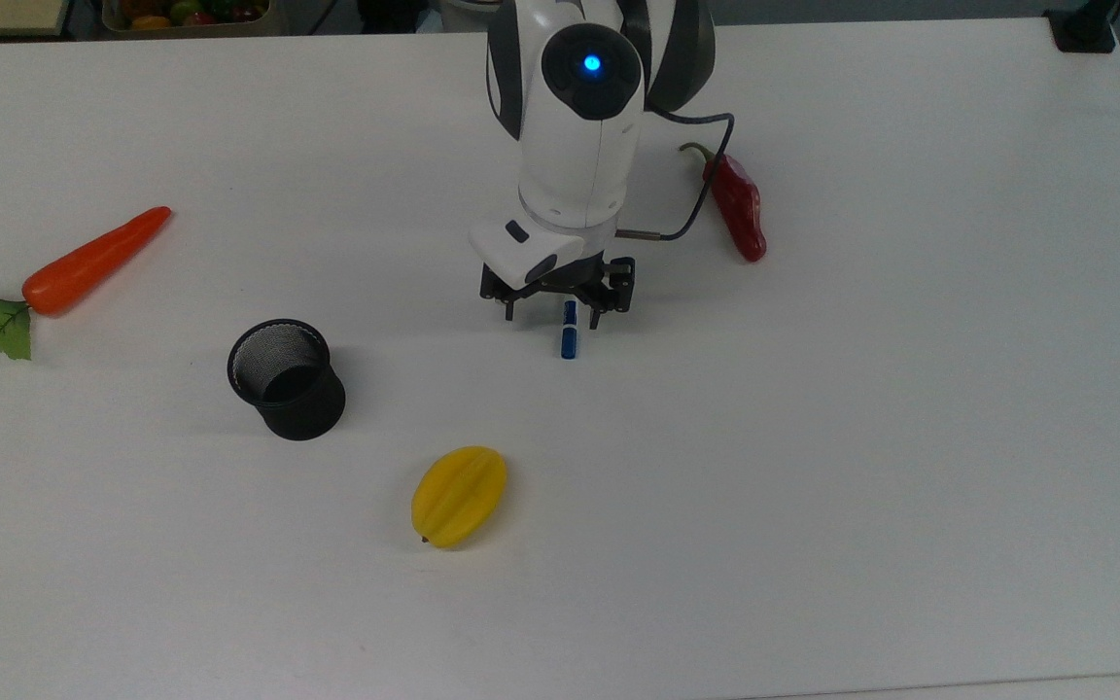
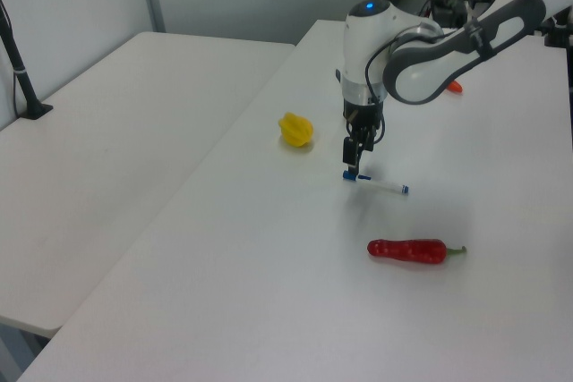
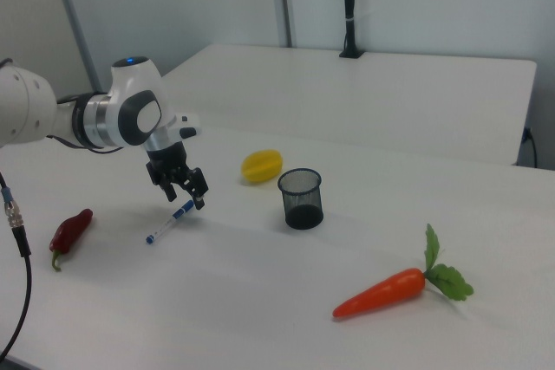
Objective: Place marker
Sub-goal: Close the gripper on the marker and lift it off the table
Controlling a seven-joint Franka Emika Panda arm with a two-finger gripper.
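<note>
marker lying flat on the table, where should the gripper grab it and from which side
Probably the white barrel just behind the blue cap, from straight above. The marker lies flat on the table, so the open gripper can straddle its slim width and close across it.
</note>
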